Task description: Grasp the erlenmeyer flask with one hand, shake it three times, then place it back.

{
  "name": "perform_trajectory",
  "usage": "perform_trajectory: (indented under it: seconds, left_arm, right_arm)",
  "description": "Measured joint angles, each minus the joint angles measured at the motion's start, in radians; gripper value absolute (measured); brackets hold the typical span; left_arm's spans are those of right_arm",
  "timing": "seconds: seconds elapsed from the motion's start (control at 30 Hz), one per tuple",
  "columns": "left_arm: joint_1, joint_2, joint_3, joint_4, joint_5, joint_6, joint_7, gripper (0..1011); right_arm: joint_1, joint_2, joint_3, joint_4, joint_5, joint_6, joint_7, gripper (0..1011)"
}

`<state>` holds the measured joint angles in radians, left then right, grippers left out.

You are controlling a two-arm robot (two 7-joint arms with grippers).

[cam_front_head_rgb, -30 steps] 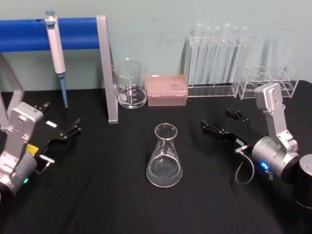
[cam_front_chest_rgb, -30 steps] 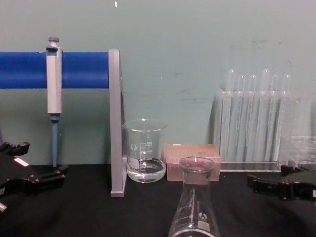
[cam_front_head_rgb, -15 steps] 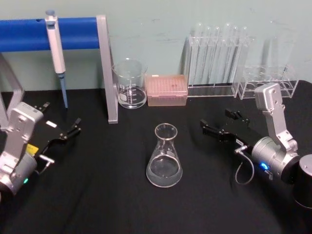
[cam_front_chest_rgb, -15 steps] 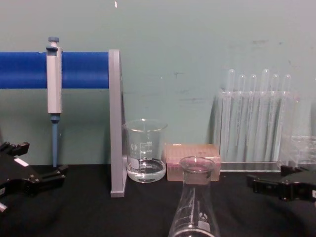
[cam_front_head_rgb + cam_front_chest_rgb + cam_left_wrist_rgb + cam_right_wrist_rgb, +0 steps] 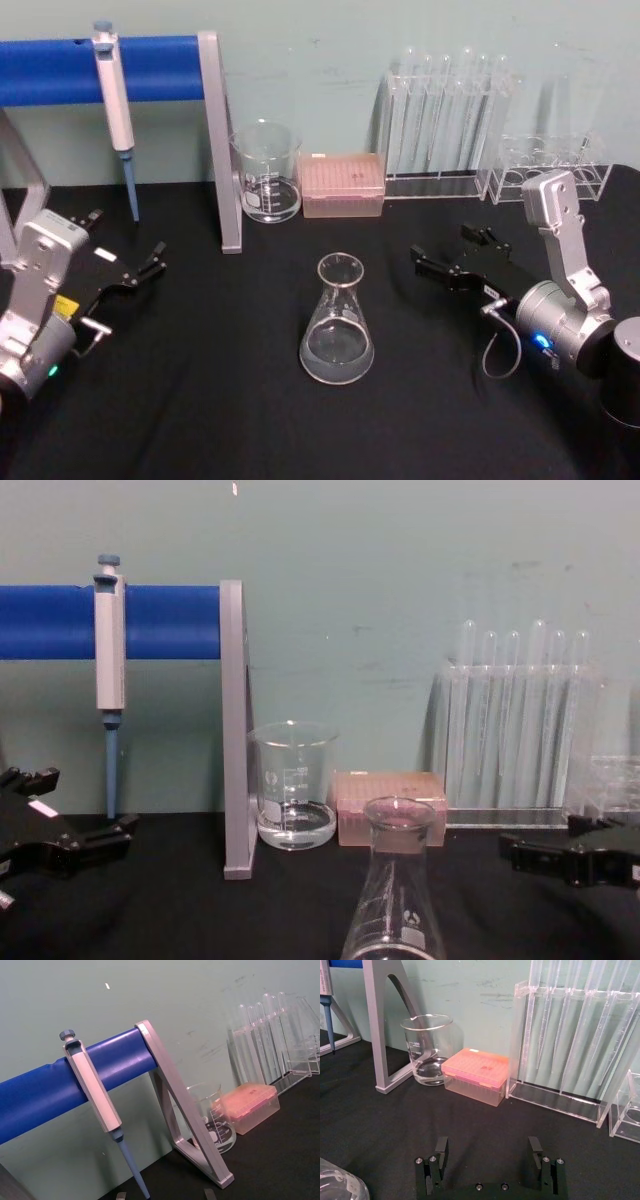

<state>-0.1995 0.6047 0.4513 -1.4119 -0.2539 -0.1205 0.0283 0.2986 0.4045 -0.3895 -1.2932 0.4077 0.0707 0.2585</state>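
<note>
The erlenmeyer flask (image 5: 338, 322) stands upright on the black table (image 5: 220, 420), in the middle between my two arms; its neck and rim rise close in the chest view (image 5: 396, 880), and its base edge shows in the right wrist view (image 5: 340, 1185). To the flask's right my right gripper (image 5: 444, 248) hovers low over the table, open, its fingers (image 5: 441, 1149) set wide apart and pointing toward the back, holding nothing. My left gripper (image 5: 128, 236) rests far to the left, open and holding nothing, with its fingertips (image 5: 210, 1194) at the edge of the left wrist view.
Behind the flask stand a glass beaker (image 5: 267, 172), a pink tip box (image 5: 343, 184) and clear test tube racks (image 5: 447, 120). A pipette (image 5: 115, 95) hangs on a blue bar (image 5: 60, 70) with a grey leg (image 5: 222, 150) at the back left.
</note>
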Motion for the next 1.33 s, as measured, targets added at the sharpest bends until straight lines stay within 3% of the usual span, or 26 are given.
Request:
perform_trajectory:
  seconds: [1.33]
  left_arm:
    - [0.000,0.000,0.000,0.000,0.000,0.000,0.000,1001]
  right_arm:
    - [0.000,0.000,0.000,0.000,0.001,-0.001,0.000,1000]
